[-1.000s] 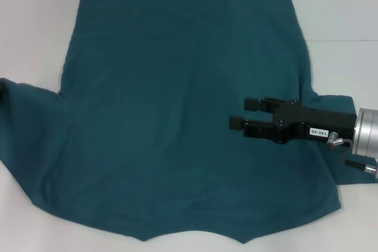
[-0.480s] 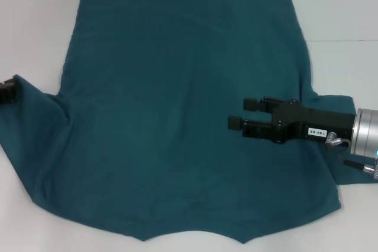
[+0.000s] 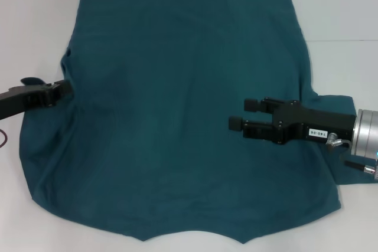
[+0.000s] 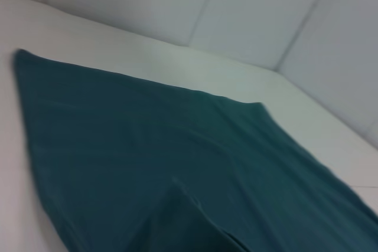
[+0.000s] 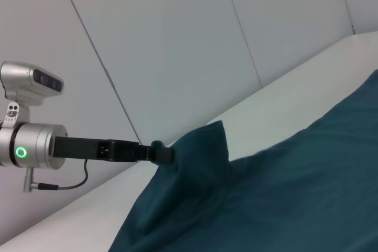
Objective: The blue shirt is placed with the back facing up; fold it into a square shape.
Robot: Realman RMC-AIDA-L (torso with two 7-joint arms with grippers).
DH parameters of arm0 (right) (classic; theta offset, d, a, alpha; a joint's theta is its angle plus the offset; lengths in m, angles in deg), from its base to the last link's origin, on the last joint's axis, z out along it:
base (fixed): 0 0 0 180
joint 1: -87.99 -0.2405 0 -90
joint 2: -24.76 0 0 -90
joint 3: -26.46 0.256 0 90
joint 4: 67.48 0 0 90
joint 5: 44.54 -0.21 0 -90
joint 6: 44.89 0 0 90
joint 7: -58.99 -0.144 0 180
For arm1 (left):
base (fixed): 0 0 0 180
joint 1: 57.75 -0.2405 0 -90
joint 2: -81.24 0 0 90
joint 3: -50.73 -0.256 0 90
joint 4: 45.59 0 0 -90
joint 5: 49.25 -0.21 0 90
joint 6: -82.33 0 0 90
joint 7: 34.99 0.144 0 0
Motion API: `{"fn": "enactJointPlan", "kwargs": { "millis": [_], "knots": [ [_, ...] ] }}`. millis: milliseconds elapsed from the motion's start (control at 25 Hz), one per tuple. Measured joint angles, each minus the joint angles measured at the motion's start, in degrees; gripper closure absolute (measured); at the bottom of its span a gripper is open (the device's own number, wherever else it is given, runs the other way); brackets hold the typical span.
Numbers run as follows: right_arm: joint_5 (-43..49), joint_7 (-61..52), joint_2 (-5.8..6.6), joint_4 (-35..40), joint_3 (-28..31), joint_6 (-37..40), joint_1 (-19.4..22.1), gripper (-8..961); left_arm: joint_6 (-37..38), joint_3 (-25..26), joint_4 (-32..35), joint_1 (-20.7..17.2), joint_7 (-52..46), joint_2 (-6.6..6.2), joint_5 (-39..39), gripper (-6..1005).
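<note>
The blue shirt (image 3: pixel 177 98) lies spread on the white table, plain side up, filling most of the head view. My left gripper (image 3: pixel 64 89) is at the shirt's left edge, shut on the left sleeve, which it holds lifted in a peak over the body; the right wrist view shows that left gripper (image 5: pixel 160 153) pinching the raised cloth (image 5: pixel 201 146). My right gripper (image 3: pixel 243 114) hovers over the shirt's right side, open, with nothing between its fingers. The left wrist view shows the shirt (image 4: pixel 147 163) stretching away, with a raised fold close by.
Bare white table (image 3: pixel 35 22) shows left and right of the shirt. Pale wall panels (image 5: pixel 177 39) rise behind the table's far edge. The shirt's right sleeve (image 3: pixel 339 172) lies partly under my right arm.
My left gripper has come in from the left edge toward the shirt's body, carrying the left sleeve up and inward. The right arm has stayed put.
</note>
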Motion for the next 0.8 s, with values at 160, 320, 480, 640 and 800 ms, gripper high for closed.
{"fn": "enactJointPlan", "kwargs": {
  "millis": [160,320,480,640,800],
  "knots": [
    [0.0,0.1,0.0,0.0,-0.1,0.0,0.1,129,1.4,0.0,0.1,0.6,-1.2,0.16,0.0,992],
    [0.0,0.2,-0.01,-0.1,-0.1,0.0,0.3,129,1.6,0.0,-0.6,1.5,-1.3,0.99,0.1,992],
    [0.0,0.3,-0.01,-0.1,-0.3,0.0,0.3,128,1.1,0.0,-3.5,2.6,-1.0,1.26,0.6,991],
    [0.0,0.3,0.0,-0.2,-0.4,0.0,0.3,128,1.5,-0.1,-5.3,2.9,-0.4,1.31,1.2,991],
    [0.0,0.3,-0.01,-0.2,-0.3,0.0,0.4,128,2.1,-0.2,-6.8,2.7,2.6,1.44,2.5,925]
  ]
}}
